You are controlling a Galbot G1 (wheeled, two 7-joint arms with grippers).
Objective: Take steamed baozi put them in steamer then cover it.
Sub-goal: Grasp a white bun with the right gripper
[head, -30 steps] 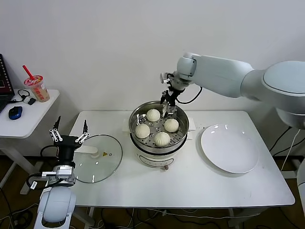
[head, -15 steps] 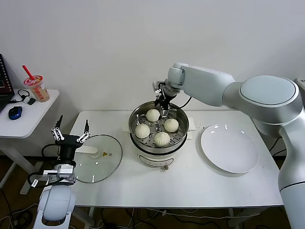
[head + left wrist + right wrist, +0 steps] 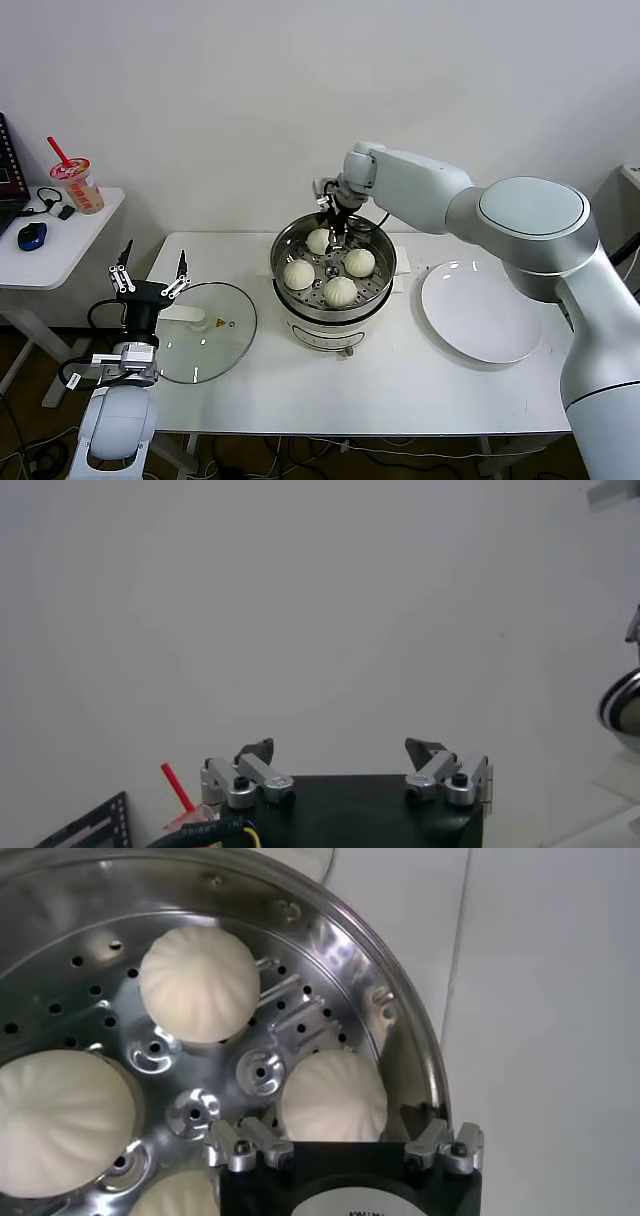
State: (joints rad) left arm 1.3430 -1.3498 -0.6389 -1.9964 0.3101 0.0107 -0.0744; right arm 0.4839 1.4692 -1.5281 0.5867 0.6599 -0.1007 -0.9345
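Observation:
The steamer point(image 3: 283, 243) stands mid-table, a shiny steel pot on a white base. Several steamed baozi lie on its perforated tray: one at the back point(image 3: 319, 241), one right point(image 3: 359, 262), one left point(image 3: 299, 274), one in front point(image 3: 340, 291). My right gripper point(image 3: 335, 222) hovers open over the pot's back rim, just above the back baozi. In the right wrist view that baozi point(image 3: 333, 1098) lies below the spread fingers of the right gripper point(image 3: 338, 1118), inside the steamer's rim point(image 3: 400, 1028), with another baozi point(image 3: 197, 983) farther off. My left gripper point(image 3: 148, 272) is parked open at the table's left edge, pointing up; in its wrist view the left gripper point(image 3: 343, 748) holds nothing.
A clear glass lid point(image 3: 205, 345) with a white handle lies flat on the table left of the steamer, beside the left gripper. A white plate point(image 3: 482, 312) sits bare to the right. A side table at far left carries a drink cup point(image 3: 77, 185) and a mouse point(image 3: 32, 236).
The right arm has swung leftward along the back of the steamer, its gripper shifting from over the right-hand baozi to over the back one. The left arm has not moved.

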